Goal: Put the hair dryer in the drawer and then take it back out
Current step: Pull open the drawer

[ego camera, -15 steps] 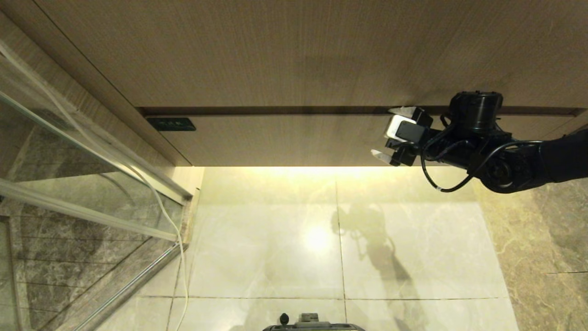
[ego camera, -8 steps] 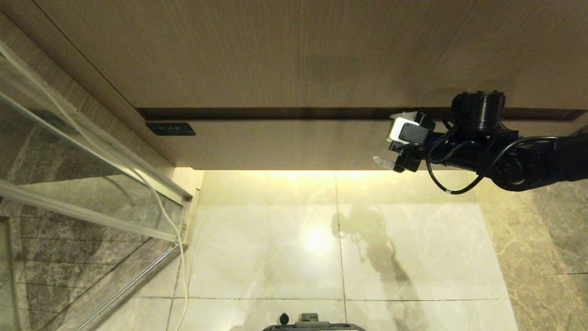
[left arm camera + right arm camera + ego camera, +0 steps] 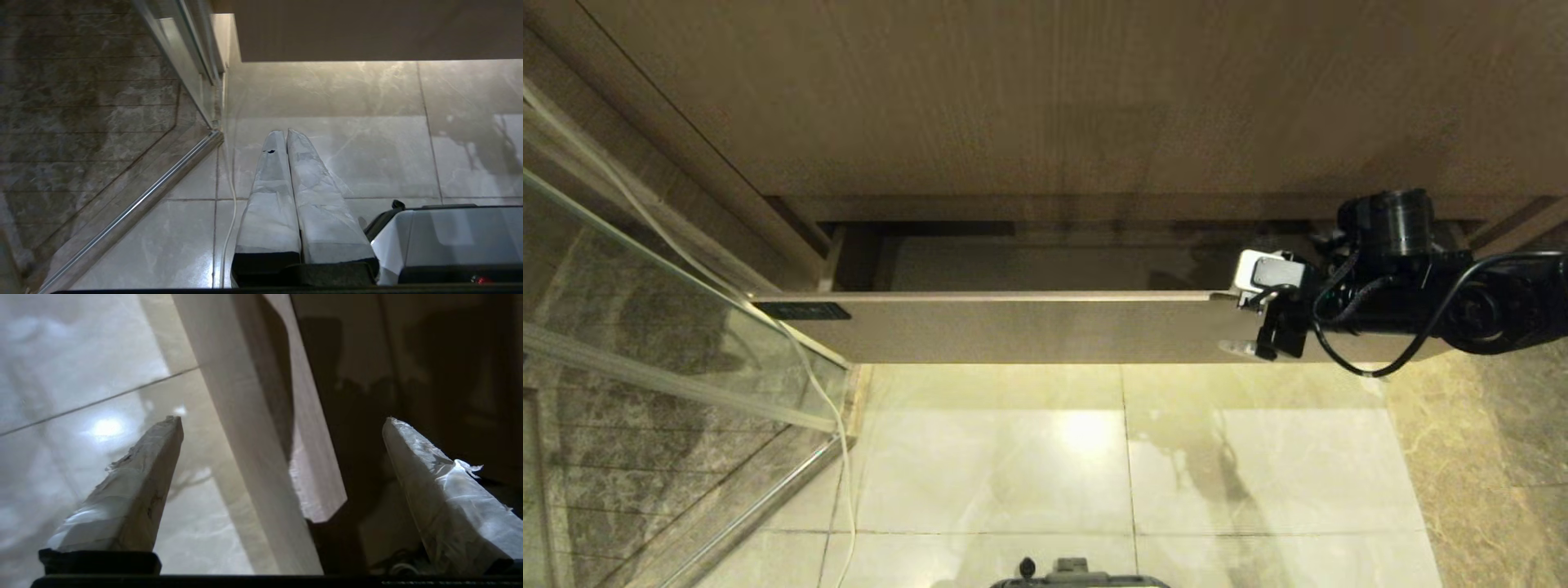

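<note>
The drawer (image 3: 1029,331), a wide light wood-grain box with a plain front, stands pulled partly out from under the taller wood panel (image 3: 1045,98). Its dim inside (image 3: 1045,261) shows as a bare pale floor. My right gripper (image 3: 1227,322) is open at the drawer's right end, with one taped finger in front of the front board and the other behind it. In the right wrist view the drawer front (image 3: 245,457) runs between the wide-apart fingers of the right gripper (image 3: 282,420). The hair dryer is out of view. My left gripper (image 3: 282,132) is shut and parked over the floor.
A glass shower door (image 3: 686,327) in a metal frame angles along the left. A thin white cord (image 3: 841,490) trails down the pale floor tiles beside it. My base (image 3: 1078,576) shows at the near edge, and its white corner (image 3: 449,241) sits next to the left gripper.
The drawer has slid out from flush with the cabinet toward me. My right gripper, still open, has come back with its front board. The left arm has not moved.
</note>
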